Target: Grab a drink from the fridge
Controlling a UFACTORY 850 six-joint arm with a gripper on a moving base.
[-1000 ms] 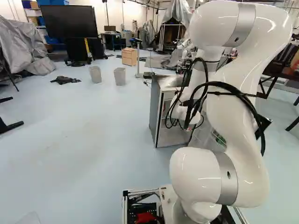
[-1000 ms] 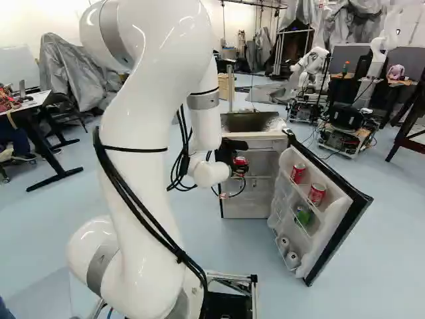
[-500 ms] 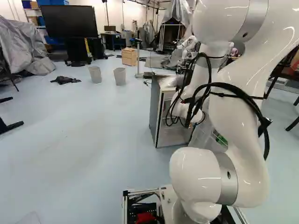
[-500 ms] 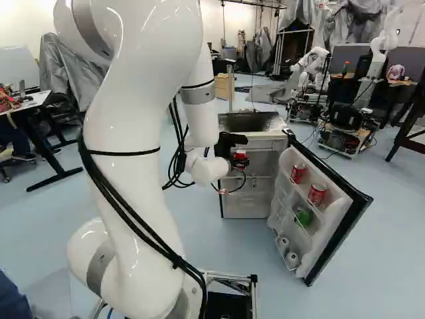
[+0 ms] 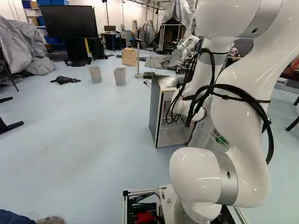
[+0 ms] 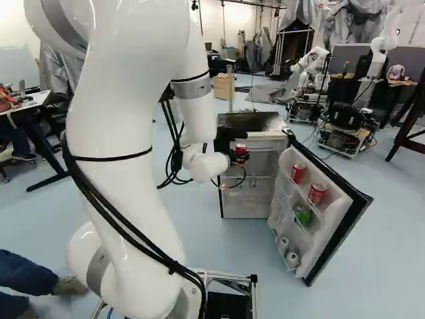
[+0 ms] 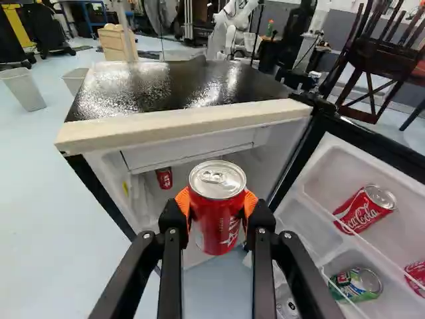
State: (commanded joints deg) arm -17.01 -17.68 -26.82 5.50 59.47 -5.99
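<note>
Your white arm (image 6: 126,133) is the biggest thing you see, rising from the foot of both base views: right of the middle in the left one, left of the middle in the right one. Past it, near the center of the right base view, you have the fridge (image 6: 249,203), with its door (image 6: 325,229) swung open to the right. At the upper left of the left base view you'll find a large dark screen (image 5: 70,21). A person's legs (image 6: 30,274) reach in at the lower left of the right base view, close beside the base. A wooden drawer unit (image 5: 129,57) sits at the upper middle of the left base view, with two pale bins (image 5: 119,76) nearer you.

Your jaws hold a red drink can (image 7: 217,222) upright, their orange pads (image 7: 250,201) against its two sides, in front of the fridge opening. Beyond it, inside the fridge, you can see another red can (image 7: 164,177). In the door you have two red cans (image 6: 317,193), a green can (image 6: 303,214) below them, and pale cans (image 6: 291,258) lowest.
</note>
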